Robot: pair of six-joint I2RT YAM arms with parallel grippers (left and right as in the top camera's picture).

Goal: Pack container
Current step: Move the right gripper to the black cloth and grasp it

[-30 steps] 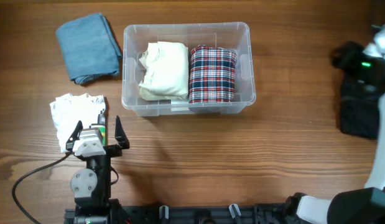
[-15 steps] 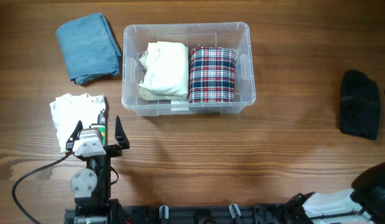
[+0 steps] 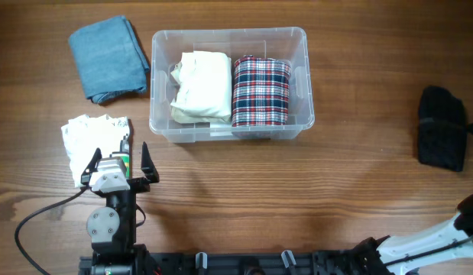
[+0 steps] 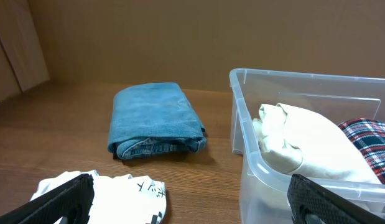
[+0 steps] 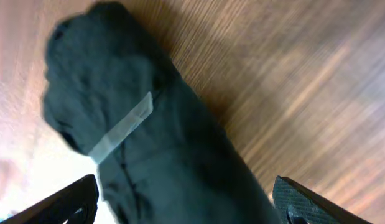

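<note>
Left gripper (image 3: 118,163): over the table's (image 3: 244,198) left side, jaws spread wide, empty. White printed cloth (image 3: 87,137) lies just beyond its left finger.

Right gripper (image 5: 186,208): jaws wide, nothing clamped. Black bundle (image 5: 148,149) with a pale tape strip (image 5: 120,127) fills the wrist view between the fingers; cannot tell whether they touch it.

Container (image 3: 230,134): mid-table, farther back. Cream fold (image 3: 199,85) and plaid fold (image 3: 261,90) lie inside, side by side. Denim fold (image 3: 108,57) lies far left, outside.

Since a second ago: right gripper lowered to the black bundle, its arm now showing at the lower right corner. Left gripper, container and cloths unmoved.
</note>
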